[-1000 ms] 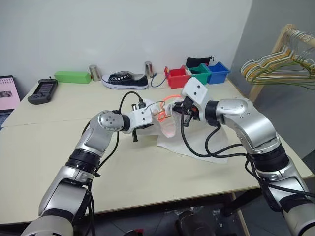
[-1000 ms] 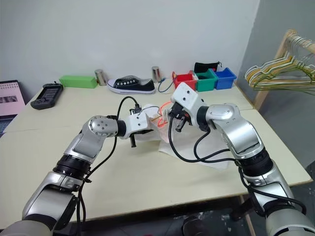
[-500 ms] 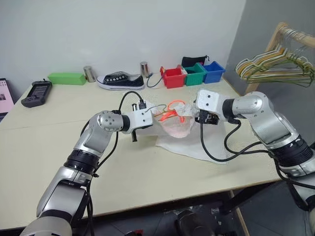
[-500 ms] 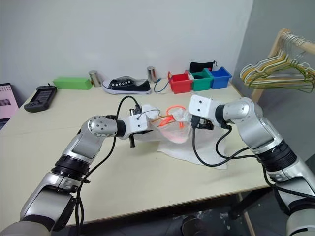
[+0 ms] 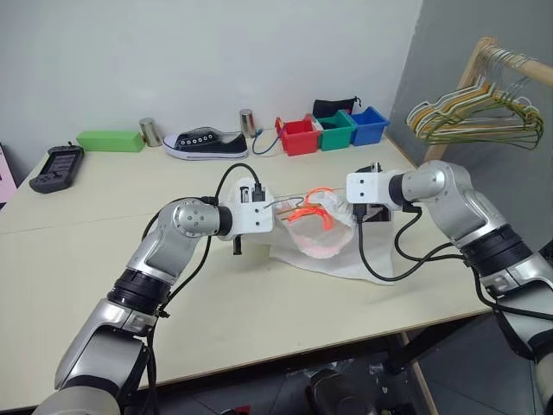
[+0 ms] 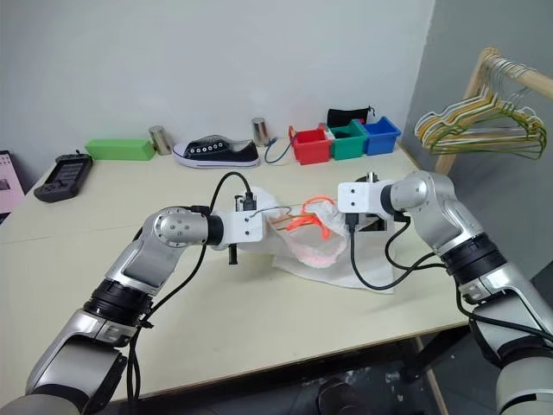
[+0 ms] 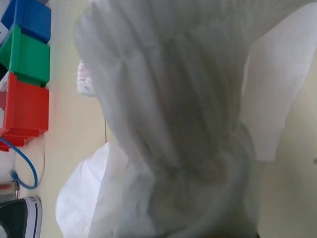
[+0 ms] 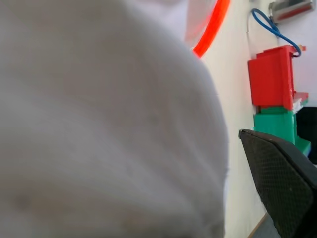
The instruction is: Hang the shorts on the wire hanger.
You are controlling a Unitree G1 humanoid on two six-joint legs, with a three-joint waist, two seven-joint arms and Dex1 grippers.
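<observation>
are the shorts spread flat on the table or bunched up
Bunched up. The shorts are gathered into a raised heap at the waistband end, held up off the table beside the left gripper; only the lower part lies flat.

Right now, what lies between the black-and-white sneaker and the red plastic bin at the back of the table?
In the head views, a small upright metal cylinder and a looped blue cable lie between the sneaker and the red bin.
</observation>
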